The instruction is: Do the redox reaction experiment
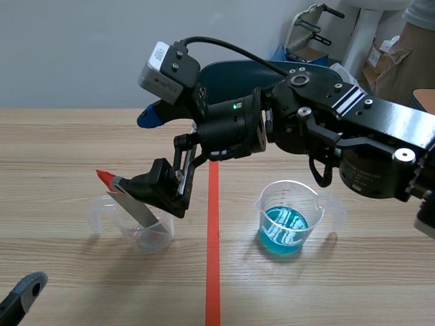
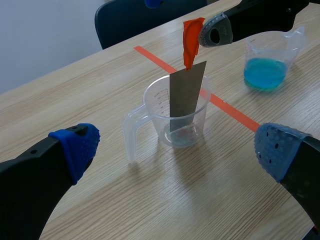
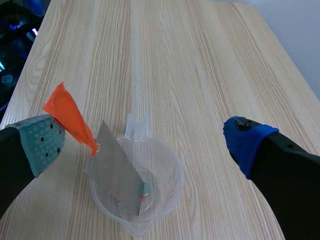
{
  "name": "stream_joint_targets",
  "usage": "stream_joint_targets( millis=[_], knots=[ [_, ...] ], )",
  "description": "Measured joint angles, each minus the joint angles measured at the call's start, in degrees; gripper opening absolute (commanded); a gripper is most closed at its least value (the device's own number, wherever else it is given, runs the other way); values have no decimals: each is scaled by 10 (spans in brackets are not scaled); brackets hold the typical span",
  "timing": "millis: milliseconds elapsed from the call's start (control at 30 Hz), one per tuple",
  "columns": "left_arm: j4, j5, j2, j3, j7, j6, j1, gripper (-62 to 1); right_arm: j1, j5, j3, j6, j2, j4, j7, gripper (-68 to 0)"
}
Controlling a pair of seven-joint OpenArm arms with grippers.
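Leaning in the clear measuring cup [image 2: 159,117] on the bench [image 2: 165,200], the metal strip [image 3: 117,175] has its orange tab [image 3: 67,117] just beside one of the right fingers [image 3: 40,142], which are spread wide; the left fingers [image 2: 75,147] are spread too.

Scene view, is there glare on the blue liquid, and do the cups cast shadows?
Scene view: white glare streaks on the blue liquid; both the beaker and the clear cup throw only soft, faint shadows. Left wrist view: the metal strip looks matte grey, no glare.
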Motion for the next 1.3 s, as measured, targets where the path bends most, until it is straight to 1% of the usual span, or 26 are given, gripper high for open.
stream_joint_targets(
  millis=[300,400,467,533,600,667,833,900,967,1067,1167,1300],
  knots=[
    [0,0,0,0,0,0,0,14,0,5,0,0,0,0,0,4],
    [0,0,0,0,0,0,0,14,0,22,0,-3,0,0,20,4],
    [0,0,0,0,0,0,0,14,-2,21,0,-18,2,9,21,4],
    [0,0,0,0,0,0,0,14,-8,21,0,-39,16,33,21,4],
    [0,0,0,0,0,0,0,14,-20,21,2,-57,38,75,26,4],
    [0,0,0,0,-2,3,0,14,-42,22,17,-72,64,124,26,4],
    [0,0,0,-4,-24,15,0,14,-121,22,94,-115,127,241,26,4],
    [0,0,0,-16,-35,15,0,14,-164,22,129,-123,153,273,25,4],
    [0,0,0,-31,-48,15,0,14,-214,22,166,-141,177,298,24,4],
    [6,0,0,-49,-47,20,10,14,-293,22,232,-145,211,325,19,4],
    [32,0,0,-70,-47,21,42,14,-371,22,301,-154,237,347,19,4],
    [80,0,0,-94,-47,21,83,14,-469,22,405,-156,247,369,19,4]
  ],
)
